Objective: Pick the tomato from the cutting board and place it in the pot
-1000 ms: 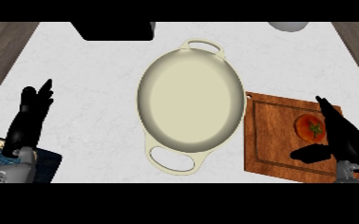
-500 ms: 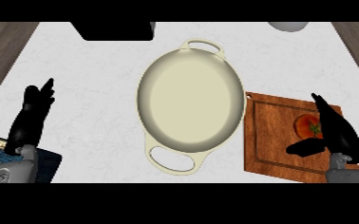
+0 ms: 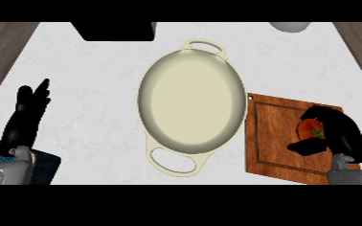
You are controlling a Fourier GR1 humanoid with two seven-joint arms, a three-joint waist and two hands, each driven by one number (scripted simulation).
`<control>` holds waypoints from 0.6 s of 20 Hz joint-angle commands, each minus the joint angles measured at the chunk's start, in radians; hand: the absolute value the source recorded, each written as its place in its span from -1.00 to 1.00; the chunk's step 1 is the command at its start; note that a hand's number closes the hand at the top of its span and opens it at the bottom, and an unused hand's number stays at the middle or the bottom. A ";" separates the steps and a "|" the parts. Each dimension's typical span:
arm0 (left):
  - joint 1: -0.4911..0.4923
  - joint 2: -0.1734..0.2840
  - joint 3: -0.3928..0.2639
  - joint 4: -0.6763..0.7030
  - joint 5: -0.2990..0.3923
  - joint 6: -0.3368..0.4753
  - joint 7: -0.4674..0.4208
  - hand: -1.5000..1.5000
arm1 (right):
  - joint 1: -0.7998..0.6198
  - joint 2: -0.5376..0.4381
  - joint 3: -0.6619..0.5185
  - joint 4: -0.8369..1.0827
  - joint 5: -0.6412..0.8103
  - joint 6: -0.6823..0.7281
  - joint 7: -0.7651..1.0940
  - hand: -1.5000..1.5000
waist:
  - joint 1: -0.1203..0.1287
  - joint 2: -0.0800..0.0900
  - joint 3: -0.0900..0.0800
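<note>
On the pale counter (image 3: pixel 92 76) the big cream pot (image 3: pixel 192 100) sits empty at centre, with the wooden cutting board (image 3: pixel 276 139) just beside it to the right; the right hand (image 3: pixel 339 129) curls round the tomato (image 3: pixel 310 127) there, thumb underneath, so it should probably seat its fingers before lifting, while the left hand (image 3: pixel 28 115) rests open at the left edge

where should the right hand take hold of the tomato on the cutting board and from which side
Grip the tomato across its round body, coming from above on its right side, where the right hand already curls over it. It is small and round with no handle, lying low on the flat cutting board, so fingers and thumb on opposite sides should hold best. The lift then goes left to the pot.
</note>
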 commanded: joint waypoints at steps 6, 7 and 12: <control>0.049 -0.025 0.005 -0.016 -0.030 0.005 -0.032 0.00 | 0.079 -0.019 0.009 -0.106 0.089 -0.040 -0.065 1.00 | -0.001 0.002 0.003; 0.013 -0.010 0.008 -0.051 -0.005 -0.018 0.067 0.00 | 0.104 -0.049 0.031 -0.121 0.076 0.014 -0.090 1.00 | -0.002 0.001 0.004; 0.045 -0.027 0.001 -0.075 -0.017 0.004 0.039 0.00 | 0.249 -0.203 0.068 -0.282 0.021 0.222 -0.202 1.00 | -0.013 -0.003 0.003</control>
